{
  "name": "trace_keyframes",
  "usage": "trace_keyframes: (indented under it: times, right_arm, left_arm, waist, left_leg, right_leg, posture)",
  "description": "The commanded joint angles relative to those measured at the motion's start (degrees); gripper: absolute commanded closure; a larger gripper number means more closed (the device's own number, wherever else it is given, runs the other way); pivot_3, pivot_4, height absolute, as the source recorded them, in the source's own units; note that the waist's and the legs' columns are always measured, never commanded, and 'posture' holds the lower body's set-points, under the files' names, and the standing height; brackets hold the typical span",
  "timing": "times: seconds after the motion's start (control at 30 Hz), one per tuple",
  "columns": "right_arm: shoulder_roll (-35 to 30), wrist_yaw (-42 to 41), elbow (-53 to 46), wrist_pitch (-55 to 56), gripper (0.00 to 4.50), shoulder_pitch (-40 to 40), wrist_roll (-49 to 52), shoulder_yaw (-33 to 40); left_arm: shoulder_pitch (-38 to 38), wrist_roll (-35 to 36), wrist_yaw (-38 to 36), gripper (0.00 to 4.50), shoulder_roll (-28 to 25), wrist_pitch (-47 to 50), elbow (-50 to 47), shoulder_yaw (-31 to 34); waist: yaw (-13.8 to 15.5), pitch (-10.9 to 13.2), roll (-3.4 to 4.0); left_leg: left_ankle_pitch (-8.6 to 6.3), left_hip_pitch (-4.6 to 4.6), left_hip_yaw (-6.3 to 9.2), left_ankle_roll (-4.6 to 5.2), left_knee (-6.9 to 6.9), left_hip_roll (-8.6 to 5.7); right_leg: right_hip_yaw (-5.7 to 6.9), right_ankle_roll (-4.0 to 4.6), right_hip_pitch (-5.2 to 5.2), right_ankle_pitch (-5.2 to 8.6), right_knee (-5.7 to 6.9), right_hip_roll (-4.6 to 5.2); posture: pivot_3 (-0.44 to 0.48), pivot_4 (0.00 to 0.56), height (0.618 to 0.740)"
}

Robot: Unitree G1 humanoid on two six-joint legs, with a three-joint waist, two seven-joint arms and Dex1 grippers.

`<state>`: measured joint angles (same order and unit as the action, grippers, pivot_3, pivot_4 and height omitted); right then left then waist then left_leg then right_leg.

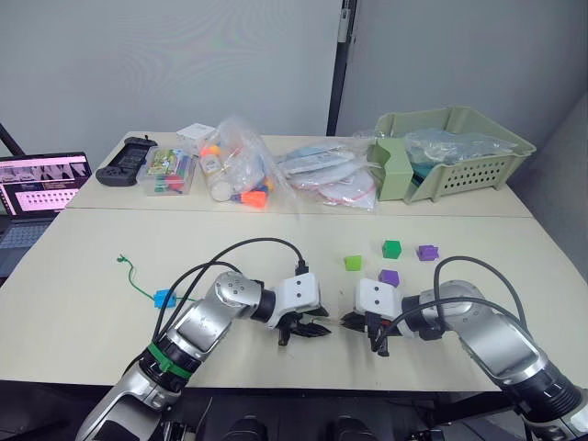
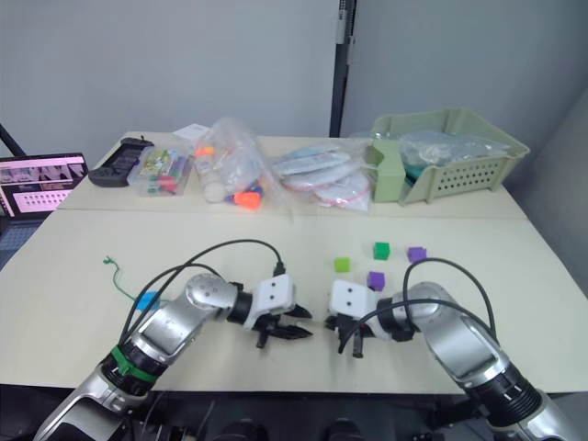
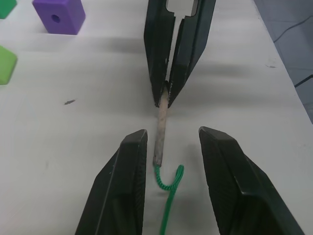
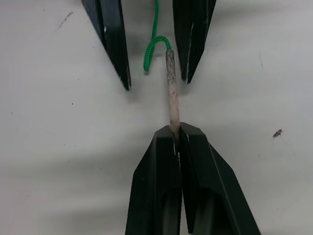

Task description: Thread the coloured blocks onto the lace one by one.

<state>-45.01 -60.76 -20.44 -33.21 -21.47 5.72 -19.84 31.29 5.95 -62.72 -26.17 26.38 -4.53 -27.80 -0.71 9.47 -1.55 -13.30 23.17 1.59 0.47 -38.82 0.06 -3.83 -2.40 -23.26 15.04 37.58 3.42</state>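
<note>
Lace [image 3: 168, 205] first: its stiff pale tip [image 3: 161, 132] is held up off the table [image 1: 92, 303] between the two grippers, pinched at its far end by your right gripper [image 4: 177, 131], whose fingers are pressed together on it. Your left gripper [image 3: 168, 147] straddles the tip's green end with fingers apart, gripping nothing. The blue block [image 1: 163, 298] sits well back along the lace; the purple block [image 1: 389, 277] is the loose one nearest the tip. Keep the right pinch firm until your left gripper closes on the tip, then open the right to let go and fetch a block.
</note>
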Motion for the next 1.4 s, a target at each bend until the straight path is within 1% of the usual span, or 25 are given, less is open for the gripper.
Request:
trace_keyframes:
  times: [0.03,0.13,0.17,0.3,0.67,0.73,0.8,0.83,0.93,0.97,1.03,1.07,1.13,1.2,1.27,1.33,1.4]
  right_arm:
    - [-0.1,0.4,-2.1,-0.5,4.5,-0.7,0.3,1.0]
    - [-0.2,0.4,-2.3,-0.6,4.5,-0.6,0.4,1.1]
    - [-0.2,0.4,-2.3,-0.6,4.5,-0.5,0.4,1.1]
    - [-0.2,0.5,-2.3,-0.6,4.5,-0.5,0.4,1.1]
    - [0.0,0.9,-1.9,-0.8,4.5,-0.1,0.2,0.8]
    - [0.3,1.4,-2.2,-1.3,4.5,0.2,0.4,1.1]
    - [1.2,2.3,-3.6,-2.6,4.5,1.3,2.3,3.2]
    - [1.7,3.2,-4.9,-3.5,3.83,2.2,3.5,5.0]
    - [2.3,5.9,-9.4,-7.4,2.91,6.4,7.6,11.9]
    - [2.2,6.7,-10.6,-8.6,2.49,8.5,9.1,15.0]
    - [2.7,8.4,-12.3,-11.1,1.89,12.3,12.0,21.1]
    - [3.0,9.3,-13.0,-12.1,1.5,14.3,13.3,24.1]
    - [3.9,11.4,-14.2,-13.7,0.85,17.5,15.1,28.6]
    - [6.3,15.6,-14.9,-15.1,0.85,21.1,15.7,33.5]
    - [11.6,23.0,-15.9,-15.5,0.85,25.3,14.2,38.3]
    - [15.7,29.6,-16.8,-15.4,0.85,27.6,11.9,39.5]
    - [19.0,34.4,-17.7,-13.8,0.85,28.7,9.6,38.3]
  left_arm:
    - [1.2,-0.8,0.3,2.72,0.4,-1.2,0.4,0.1]
    - [1.1,-0.7,0.3,2.72,0.5,-0.9,0.6,0.3]
    - [1.1,-0.7,0.3,3.25,0.5,-0.8,0.6,0.4]
    - [0.8,-0.6,0.7,4.48,0.5,-0.8,0.5,0.7]
    - [0.4,-0.1,1.1,4.48,0.2,-0.6,0.1,1.5]
    - [0.4,-0.2,1.0,4.48,0.1,-0.5,0.0,1.4]
    - [0.7,-0.3,0.5,4.48,-0.2,-0.4,-0.1,1.1]
    - [0.9,-0.3,0.3,4.5,-0.4,-0.4,-0.2,1.0]
    - [1.1,-0.2,0.0,4.5,-0.6,0.0,-0.7,0.9]
    - [1.1,-0.1,0.0,4.5,-0.7,0.1,-0.8,1.0]
    - [1.1,0.0,-0.1,4.5,-0.7,0.2,-1.1,1.0]
    - [1.0,0.0,-0.1,4.5,-0.8,0.3,-1.3,1.0]
    - [0.9,0.1,-0.2,4.5,-0.9,0.3,-1.6,1.1]
    - [0.8,0.2,-0.4,4.5,-1.1,0.4,-1.7,1.1]
    - [0.9,0.3,-0.6,4.5,-1.3,0.3,-1.6,1.1]
    - [0.8,0.4,-0.8,4.5,-1.4,0.3,-1.6,1.2]
    - [0.8,0.4,-0.8,4.5,-1.4,0.3,-1.7,1.2]
  waist:
    - [0.0,0.0,0.0]
    - [0.0,0.0,0.0]
    - [0.0,0.0,0.0]
    - [0.0,0.0,0.0]
    - [0.0,0.0,0.0]
    - [0.0,0.0,0.0]
    - [0.0,0.0,0.0]
    - [0.1,0.0,0.0]
    - [0.2,0.0,0.0]
    - [0.3,0.0,0.0]
    - [0.4,0.0,0.0]
    - [0.5,0.0,0.0]
    - [0.5,0.0,0.0]
    - [0.5,0.0,0.0]
    - [0.5,0.0,0.0]
    - [0.5,0.0,0.01]
    - [0.2,0.0,0.03]
  left_leg:
    - [0.0,0.0,0.0,0.0,0.0,0.0]
    - [0.0,0.0,0.01,0.0,0.0,0.0]
    - [0.0,0.0,0.01,0.0,0.0,0.0]
    - [0.0,0.0,0.02,0.0,-0.01,0.0]
    - [0.0,0.0,0.02,0.0,0.0,0.0]
    - [0.0,0.0,0.02,0.0,0.0,0.0]
    - [0.0,0.0,0.02,0.0,0.0,0.0]
    - [0.0,0.01,0.03,0.0,0.0,0.0]
    - [0.0,0.05,0.12,0.0,0.0,-0.01]
    - [0.0,0.05,0.15,0.0,-0.01,-0.01]
    - [0.0,0.04,0.21,0.0,-0.01,-0.03]
    - [0.0,0.04,0.2,0.0,-0.01,-0.03]
    - [0.0,0.02,0.18,0.0,-0.01,-0.03]
    - [0.0,0.01,0.17,0.0,0.0,-0.02]
    - [0.0,0.01,0.14,0.0,0.02,-0.01]
    - [0.0,0.01,0.14,0.0,0.04,0.0]
    - [0.0,-0.01,0.14,0.0,0.04,-0.01]
  right_leg:
    - [0.0,0.0,0.0,0.0,0.0,0.0]
    - [0.0,0.0,0.0,0.0,0.0,0.0]
    - [0.0,0.0,0.0,0.0,0.0,0.0]
    - [0.0,0.0,0.0,0.0,0.0,0.01]
    - [0.0,0.0,0.0,0.0,-0.01,0.01]
    - [0.0,0.0,0.0,0.0,0.0,0.01]
    - [0.0,0.0,0.0,0.0,0.0,0.01]
    - [0.0,0.0,0.0,0.0,0.0,0.01]
    - [0.0,0.0,0.0,0.0,-0.01,0.02]
    - [0.0,-0.01,0.0,0.0,-0.01,0.03]
    - [-0.01,-0.01,0.02,0.0,-0.02,0.04]
    - [0.0,-0.01,0.03,0.0,-0.04,0.04]
    - [0.0,-0.02,0.05,0.0,-0.05,0.04]
    - [-0.01,-0.02,0.05,0.0,-0.04,0.03]
    - [-0.01,-0.02,0.05,0.01,-0.03,0.02]
    - [-0.03,-0.02,0.03,0.01,-0.02,0.01]
    - [-0.08,-0.02,0.03,0.01,-0.01,0.02]
  posture:
    - [0.0,0.15,0.74]
    - [0.0,0.15,0.74]
    - [0.0,0.15,0.74]
    - [0.0,0.15,0.74]
    - [0.0,0.15,0.74]
    - [0.0,0.15,0.74]
    - [0.0,0.15,0.74]
    - [0.0,0.15,0.74]
    - [0.0,0.15,0.74]
    - [0.0,0.15,0.74]
    - [0.0,0.15,0.74]
    - [0.0,0.15,0.74]
    - [0.0,0.15,0.74]
    - [0.0,0.15,0.74]
    - [0.0,0.15,0.74]
    - [0.0,0.15,0.74]
    - [0.0,0.15,0.74]
